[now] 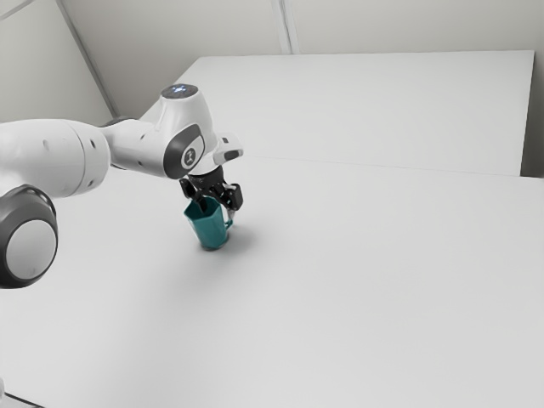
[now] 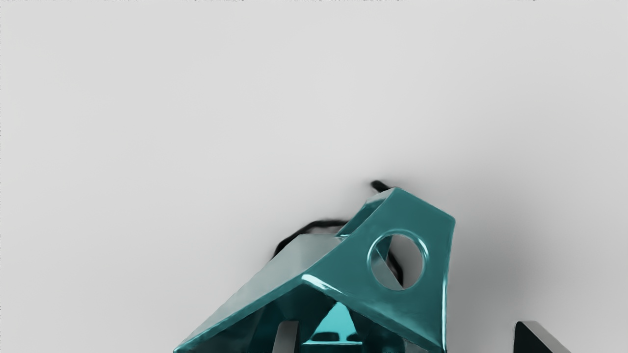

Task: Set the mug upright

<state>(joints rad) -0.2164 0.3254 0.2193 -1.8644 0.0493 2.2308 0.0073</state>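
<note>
And here we are at the worktop [image 1: 357, 297], white arm [image 1: 55, 157] stretched out, wrist up high, black claw [image 1: 217, 211] pointing down, right at the teal mug [image 1: 206, 225]! The mug is directly below the claw, on the worktop, its faceted body leaning a little, its open mouth facing up toward the claw. Whether the base sits quite flat, I cannot tell from here.

Look at those fingers, well apart! One finger [image 2: 286, 338] reaches in over the mouth, inside the rim [image 2: 245, 318], while the other finger [image 2: 539, 338] hangs outside, beyond the handle [image 2: 436, 255], with a gap between it and the teal surface. So the claw is spread, with the handle side of the mug between its two tips, and nothing is clamped.

And what a handle, a flat-sided piece with a round hole [image 2: 409, 260] through it, right there between the fingers! A soft shadow [image 2: 485, 245] spreads over the worktop just beside the handle, on the outer finger's side
</note>
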